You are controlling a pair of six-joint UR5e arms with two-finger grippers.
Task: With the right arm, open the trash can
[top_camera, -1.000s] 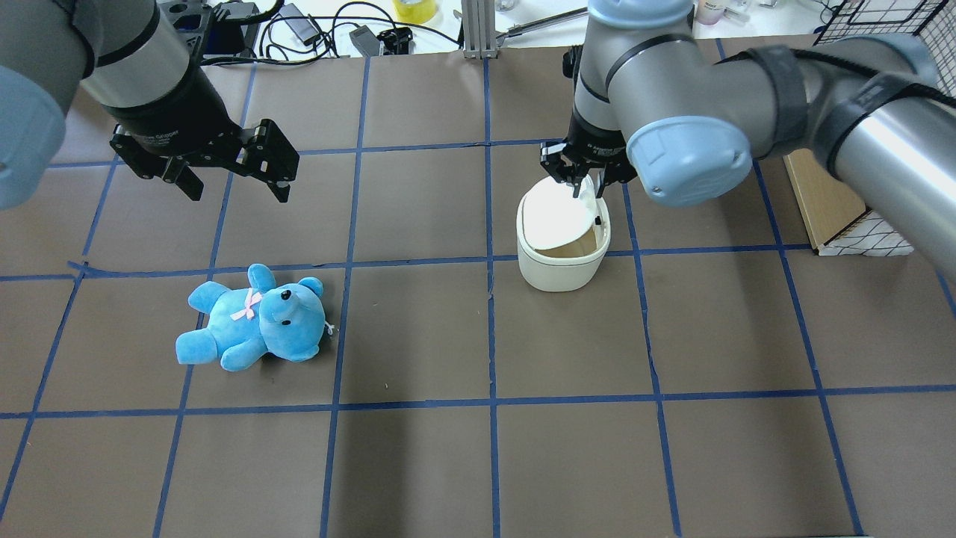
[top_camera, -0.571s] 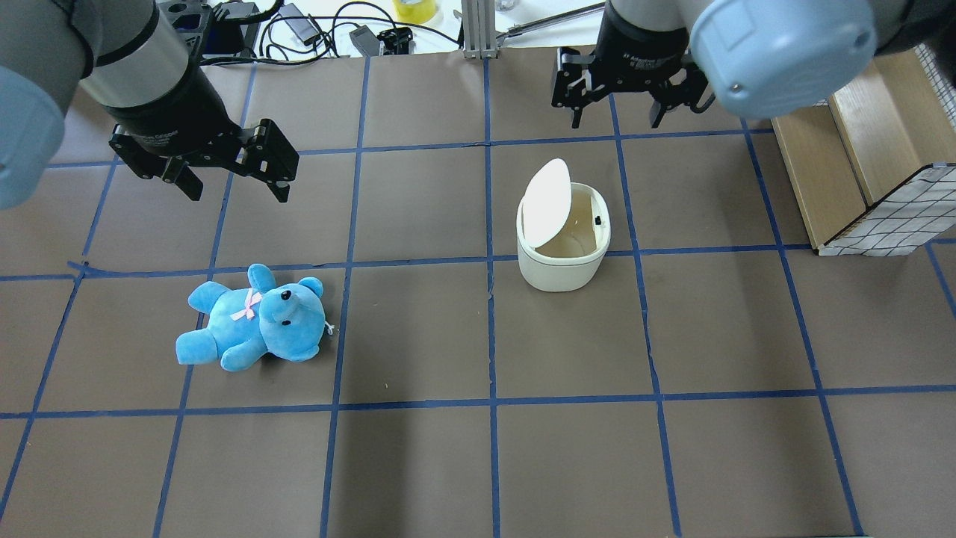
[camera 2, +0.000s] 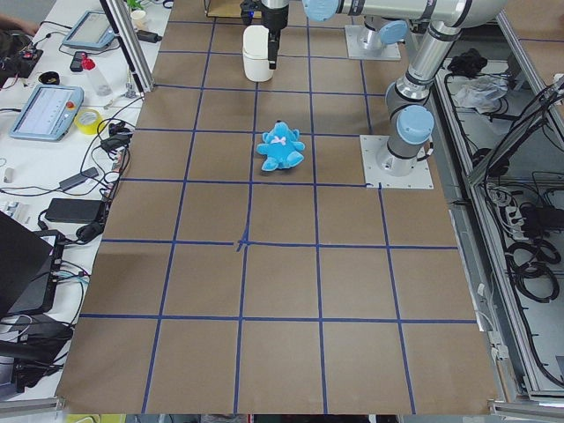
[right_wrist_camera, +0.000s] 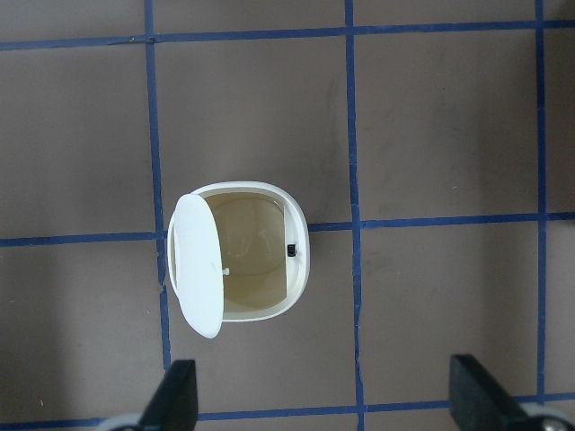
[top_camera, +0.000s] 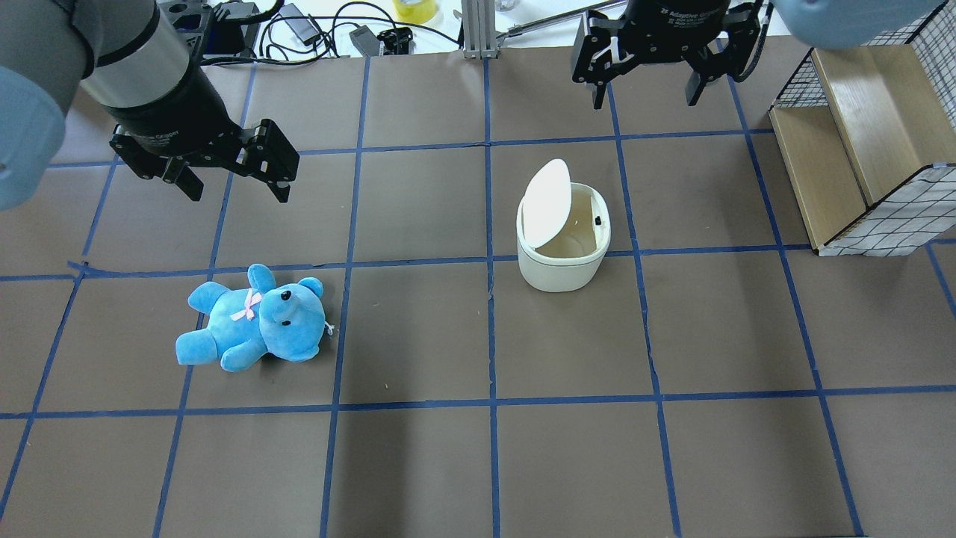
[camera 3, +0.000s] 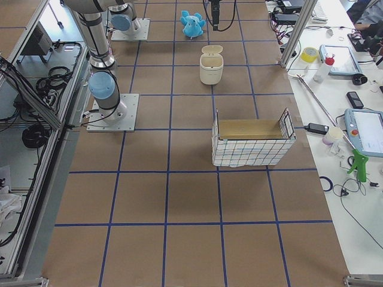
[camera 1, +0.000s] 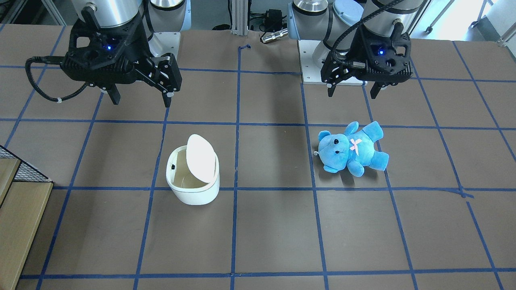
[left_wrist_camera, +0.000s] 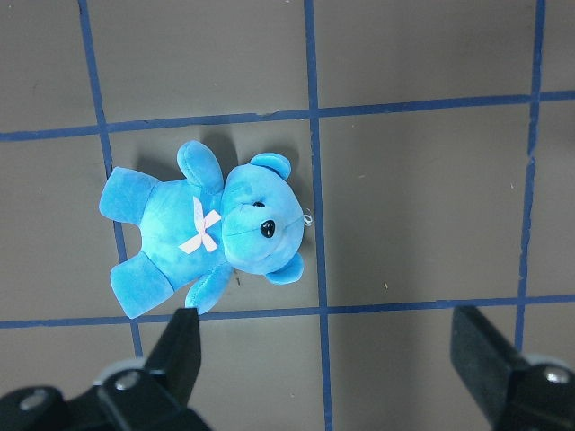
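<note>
The white trash can (top_camera: 562, 263) stands at mid-table with its lid (top_camera: 547, 200) tipped up on its left side and its cream inside showing. It also shows in the front view (camera 1: 194, 192) and the right wrist view (right_wrist_camera: 298, 269). My right gripper (top_camera: 644, 97) is open and empty, raised above and beyond the can and touching nothing; it also shows in the front view (camera 1: 142, 100). My left gripper (top_camera: 239, 193) is open and empty, hovering above and behind a blue teddy bear (top_camera: 254, 321).
A wire basket with a wooden inside (top_camera: 859, 134) stands at the table's right side, to the right of the can. The teddy bear lies on its back under the left wrist camera (left_wrist_camera: 207, 229). Cables and tools lie past the far edge (top_camera: 314, 30).
My right gripper has let go of the lid and pulled up and away toward the far side. The lid has swung from part open to standing up. The left arm has not moved.
</note>
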